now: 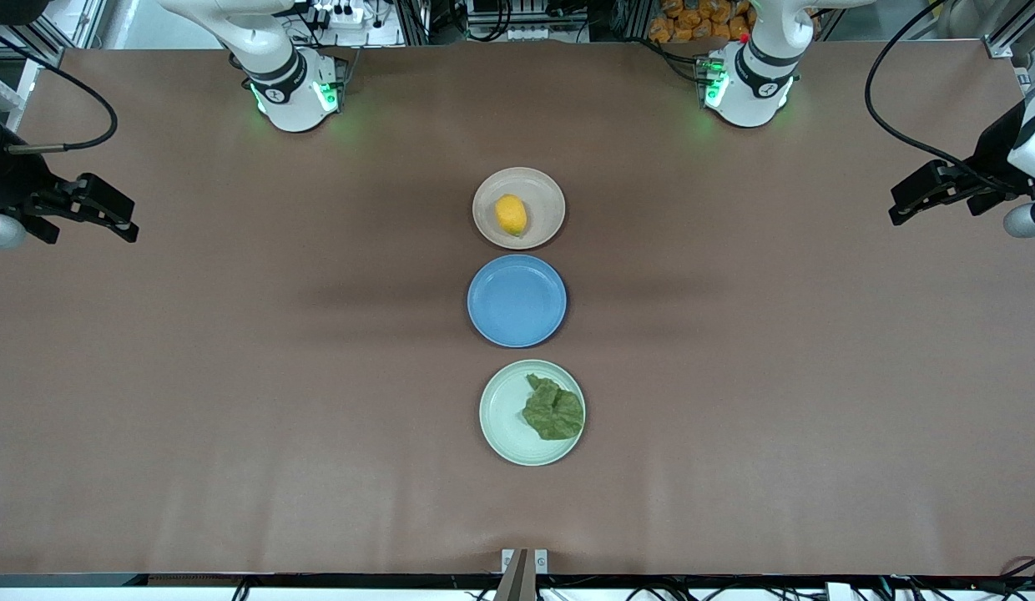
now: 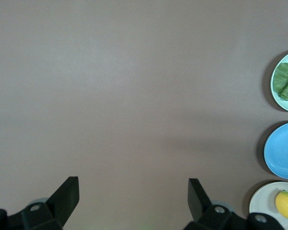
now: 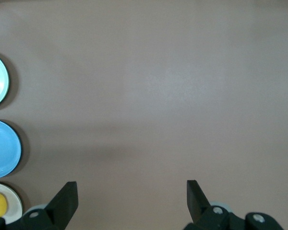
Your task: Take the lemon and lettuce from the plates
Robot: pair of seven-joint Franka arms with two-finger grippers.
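Yellow-orange, the lemon (image 1: 511, 214) sat on the beige plate (image 1: 544, 194) and the lettuce (image 1: 554, 408) on the mint plate (image 1: 501, 413) — you had left gripper (image 1: 900, 210) and right gripper (image 1: 123, 224) both spread wide, parked over opposite table ends — a rounded lemon could roll off pinched fingers.

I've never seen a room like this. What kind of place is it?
Probably a robot lab: two white robot arms bolted to a long brown table, with cables and metal racks along its edge.

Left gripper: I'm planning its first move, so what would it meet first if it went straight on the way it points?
Probably only bare table. The left gripper is open, and the lettuce, blue plate and lemon lie off to one side.
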